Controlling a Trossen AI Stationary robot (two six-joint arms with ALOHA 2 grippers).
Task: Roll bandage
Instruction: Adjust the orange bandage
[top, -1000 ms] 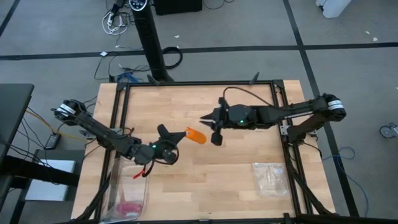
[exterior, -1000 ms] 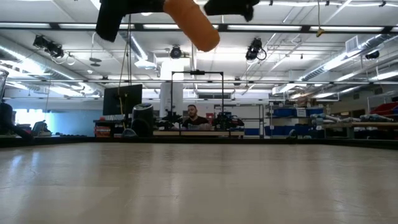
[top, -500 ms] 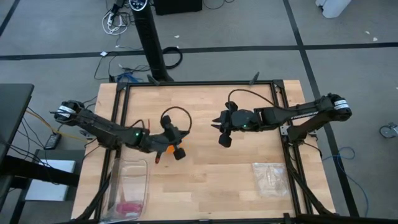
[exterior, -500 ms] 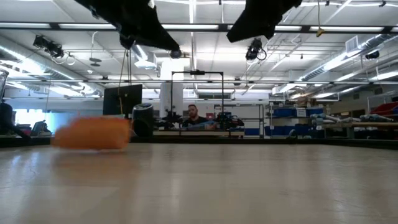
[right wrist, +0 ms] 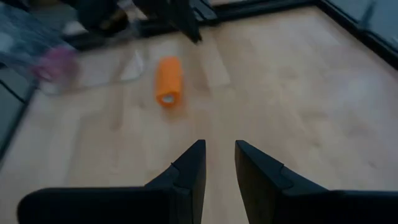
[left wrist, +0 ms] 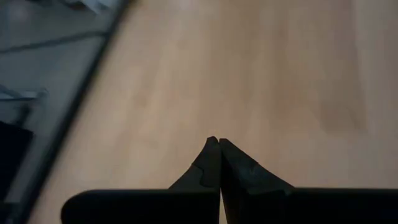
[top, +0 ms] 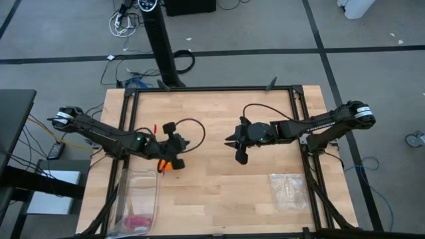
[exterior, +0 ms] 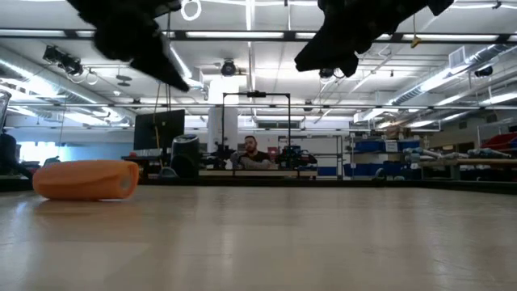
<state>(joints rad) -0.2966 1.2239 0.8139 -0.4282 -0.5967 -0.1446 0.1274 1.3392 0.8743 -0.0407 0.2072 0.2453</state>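
Observation:
The bandage [exterior: 85, 179] is a compact orange roll lying on its side on the table, left of centre. In the high view [top: 167, 164] it shows partly under my left arm, and in the right wrist view [right wrist: 168, 81] its end faces the camera. My left gripper [left wrist: 217, 143] is shut and empty, above the table close to the roll [top: 171, 142]. My right gripper [right wrist: 219, 150] is open and empty, above the table's middle [top: 234, 141], pointing toward the roll.
A clear plastic bin [top: 138, 192] with a small pink bundle [top: 136, 220] stands at the near left corner. A clear zip bag [top: 287, 189] lies near right. A black frame [top: 212, 88] rims the table. A person [exterior: 252, 149] sits far behind.
The roll was up in the air between the two grippers; it has come down to the table and now lies on its side farther left. My left gripper has swung toward the table's left. My right gripper has drawn back a little toward the right.

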